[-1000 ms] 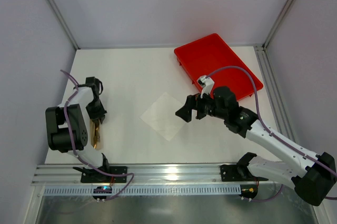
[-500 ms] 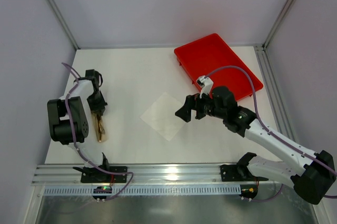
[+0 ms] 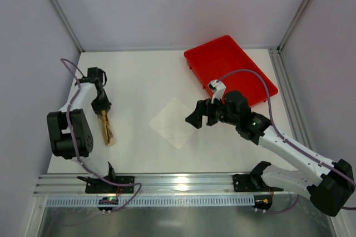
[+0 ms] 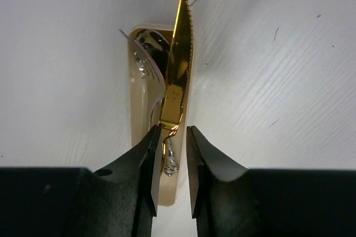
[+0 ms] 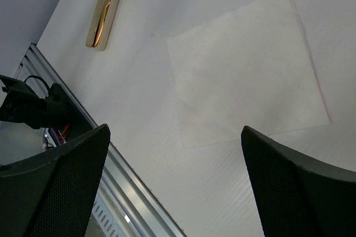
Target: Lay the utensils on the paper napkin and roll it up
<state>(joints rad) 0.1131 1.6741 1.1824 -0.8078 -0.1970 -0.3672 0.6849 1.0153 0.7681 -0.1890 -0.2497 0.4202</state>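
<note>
1. Nearest the camera, a metal rail [image 3: 178, 184] runs along the front edge of the white table [image 3: 139, 75], with both arm bases bolted to it.
2. The utensils [image 3: 107, 128] lie in a tight bundle on the table's left side, running from near to far. They are well left of the napkin and not on it.
3. In the left wrist view the bundle shows a golden knife [image 4: 179, 53] with a saw-toothed edge. It lies beside a shiny curved piece [image 4: 146, 62], and both are over a narrow beige tray [image 4: 136, 120].
4. The napkin [image 3: 175, 122] lies flat near the middle of the table, turned like a diamond. It is not rolled.
5. The right claw [image 3: 194, 118] hangs high up by the napkin's right corner. Its jaws are spread wide and hold nothing. In its own camera the napkin [image 5: 245, 75] lies beyond the two fingers [image 5: 61, 181], toward the upper right, and the utensils [image 5: 105, 9] show in the upper left.
6. The left claw [image 3: 102, 106] sits at the far end of the bundle, pointing down. Its jaws stand a narrow gap apart with the knife's handle end between them. One finger [image 4: 149, 164] looks to be against the handle. I cannot tell whether the claw is pinching it.
7. Farthest back on the right, a red tray [image 3: 231, 67] sits at an angle, apart from the napkin.
</note>
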